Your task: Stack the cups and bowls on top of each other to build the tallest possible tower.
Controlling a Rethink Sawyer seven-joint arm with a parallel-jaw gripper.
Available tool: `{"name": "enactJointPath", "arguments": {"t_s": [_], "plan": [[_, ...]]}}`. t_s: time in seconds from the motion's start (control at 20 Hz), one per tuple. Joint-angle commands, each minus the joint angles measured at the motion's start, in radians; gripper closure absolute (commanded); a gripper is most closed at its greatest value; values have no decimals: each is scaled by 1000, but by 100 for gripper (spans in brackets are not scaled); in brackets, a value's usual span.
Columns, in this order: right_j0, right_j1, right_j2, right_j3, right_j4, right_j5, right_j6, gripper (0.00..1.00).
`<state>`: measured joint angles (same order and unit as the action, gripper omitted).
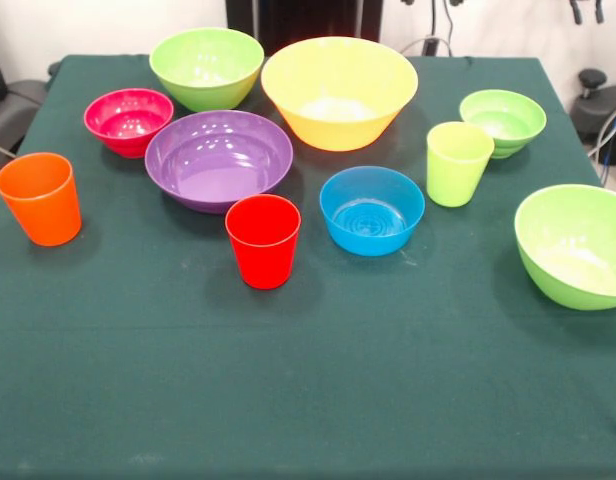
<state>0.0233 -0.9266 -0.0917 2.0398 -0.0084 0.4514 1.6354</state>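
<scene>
All cups and bowls stand apart, upright, on the green tablecloth (288, 400). The orange cup (40, 198) is at the left, the red cup (263, 240) in the middle, the lime green cup (458, 163) right of centre. The yellow bowl (339, 92) is at the back centre, the purple bowl (218, 158) left of it. The blue bowl (372, 210) is beside the red cup, the magenta bowl (128, 121) at the back left. Lime green bowls stand at the back left (206, 67), back right (502, 122) and right edge (576, 245). No tower stands. The gripper just shows at the top edge.
The robot's dark pedestal (303, 20) stands behind the table's far edge. Dark equipment and cables (600, 105) sit off the table at the right. A grey object (13, 115) lies off the left edge.
</scene>
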Motion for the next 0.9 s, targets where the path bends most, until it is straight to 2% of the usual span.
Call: {"name": "enactJointPath", "arguments": {"t_s": [0.05,0.9], "plan": [[-13,66,36,-29,-32,-112,146,0],[-17,98,41,-23,-38,-167,120,0]]}}
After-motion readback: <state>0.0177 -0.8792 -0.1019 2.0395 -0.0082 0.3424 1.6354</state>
